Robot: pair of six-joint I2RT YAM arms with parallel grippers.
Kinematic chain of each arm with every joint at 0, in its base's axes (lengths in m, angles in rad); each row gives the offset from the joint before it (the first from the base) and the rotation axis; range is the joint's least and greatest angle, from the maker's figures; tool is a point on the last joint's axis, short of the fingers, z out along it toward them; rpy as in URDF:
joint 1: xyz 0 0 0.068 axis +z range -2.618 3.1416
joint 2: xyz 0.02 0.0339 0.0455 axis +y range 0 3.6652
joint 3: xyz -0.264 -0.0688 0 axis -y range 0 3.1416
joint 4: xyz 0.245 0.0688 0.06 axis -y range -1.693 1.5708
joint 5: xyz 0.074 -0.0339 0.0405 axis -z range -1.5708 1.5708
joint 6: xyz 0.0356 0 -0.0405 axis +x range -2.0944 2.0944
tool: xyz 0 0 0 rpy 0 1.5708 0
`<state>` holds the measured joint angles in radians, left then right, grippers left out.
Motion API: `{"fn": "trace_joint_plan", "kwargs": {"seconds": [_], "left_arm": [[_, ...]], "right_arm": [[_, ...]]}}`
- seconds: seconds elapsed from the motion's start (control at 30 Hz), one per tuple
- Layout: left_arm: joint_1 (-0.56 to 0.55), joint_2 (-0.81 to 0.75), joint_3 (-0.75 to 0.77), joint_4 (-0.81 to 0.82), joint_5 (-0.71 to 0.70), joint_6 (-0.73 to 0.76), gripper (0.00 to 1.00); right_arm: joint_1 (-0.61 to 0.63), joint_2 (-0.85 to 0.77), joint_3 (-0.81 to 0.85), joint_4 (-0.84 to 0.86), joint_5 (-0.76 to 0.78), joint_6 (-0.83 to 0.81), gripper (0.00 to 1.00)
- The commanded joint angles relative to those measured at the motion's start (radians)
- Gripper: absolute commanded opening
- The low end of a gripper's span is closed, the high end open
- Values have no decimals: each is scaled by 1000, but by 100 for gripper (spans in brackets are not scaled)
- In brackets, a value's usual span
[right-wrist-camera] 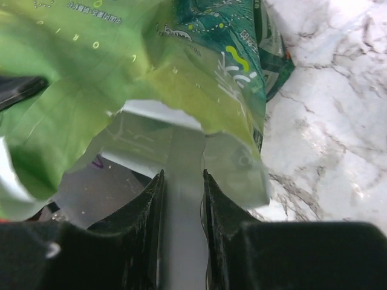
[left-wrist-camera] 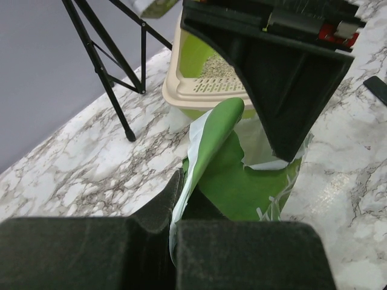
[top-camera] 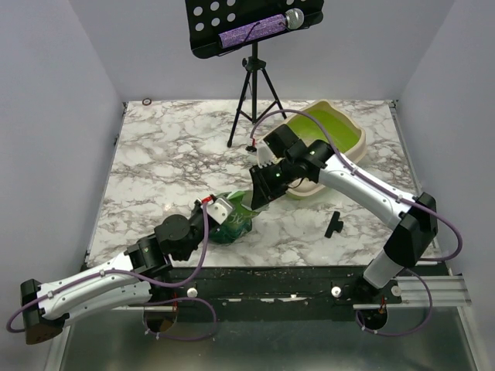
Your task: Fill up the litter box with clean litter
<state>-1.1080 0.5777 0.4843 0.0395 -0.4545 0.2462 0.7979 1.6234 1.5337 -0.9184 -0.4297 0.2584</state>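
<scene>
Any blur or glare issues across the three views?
Top external: sharp, evenly lit. Left wrist: own fingers blurred in the foreground, litter box fairly clear. Right wrist: green bag fills the frame, soft, with glare on its silvery lining; fingers blurred.

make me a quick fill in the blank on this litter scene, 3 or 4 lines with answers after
1. Both claws are shut on the glossy ____ bag.
2. The litter box sits on the table's far ____ side.
3. The left claw and right claw grip the same ____.
4. A little clean litter already lies inside the ____.

Answers: green; right; bag; litter box
</scene>
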Motion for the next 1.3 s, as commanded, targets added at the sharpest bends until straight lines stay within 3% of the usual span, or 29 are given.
{"fn": "trace_joint_plan", "kwargs": {"seconds": [0.0, 0.33, 0.67, 1.07, 1.27], "left_arm": [[-12, -22, 22, 14, -6, 2, 0], [-15, -25, 2, 28, 8, 30, 0], [-16, -49, -10, 17, 59, 61, 0], [-16, -38, -18, 2, 102, 85, 0], [-15, -38, -23, -1, 117, 94, 0]], "right_arm": [[-15, 62, -72, 1, -142, 65, 0], [-103, 23, -349, 405, -356, 214, 0], [-103, -26, -690, 1229, -593, 540, 0], [-94, 73, -869, 2111, -652, 979, 1], [-94, 29, -922, 2196, -632, 995, 1]]}}
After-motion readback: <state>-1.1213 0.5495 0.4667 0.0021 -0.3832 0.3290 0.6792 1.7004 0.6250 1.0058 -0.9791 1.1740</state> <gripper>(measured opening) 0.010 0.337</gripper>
